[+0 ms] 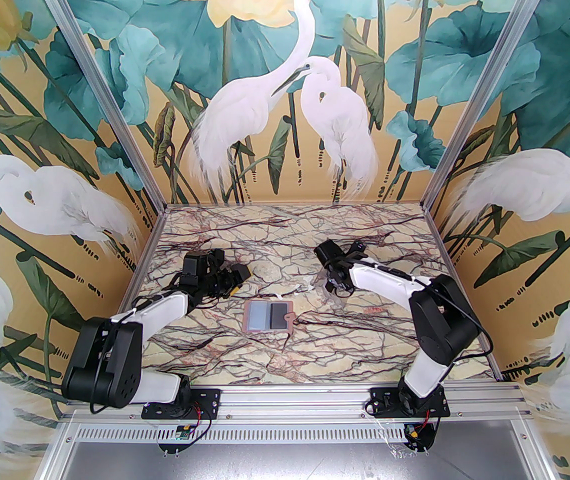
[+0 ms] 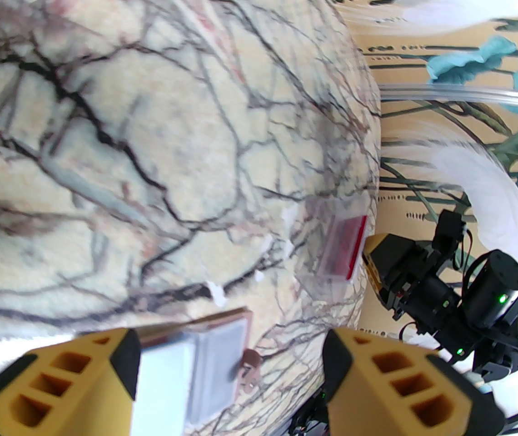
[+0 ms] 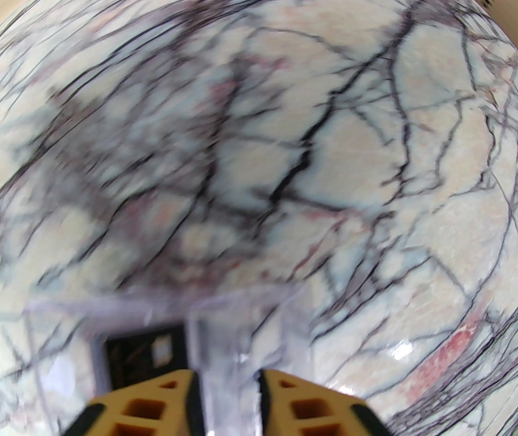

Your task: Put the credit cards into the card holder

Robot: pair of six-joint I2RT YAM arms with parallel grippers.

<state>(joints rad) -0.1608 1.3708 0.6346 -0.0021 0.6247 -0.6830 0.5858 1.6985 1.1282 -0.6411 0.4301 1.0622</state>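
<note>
One card holder (image 1: pixel 257 317) lying open, long axis left-right

worktop (image 1: pixel 365 358): cream marble, dark veins | card holder (image 1: pixel 256 317): dusty pink, grey-blue sleeves | black card (image 1: pixel 278 315) | red card (image 2: pixel 343 252)

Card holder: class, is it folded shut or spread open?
Spread open: the card holder lies flat, both inner sleeves facing up, snap tab unfastened.
</note>
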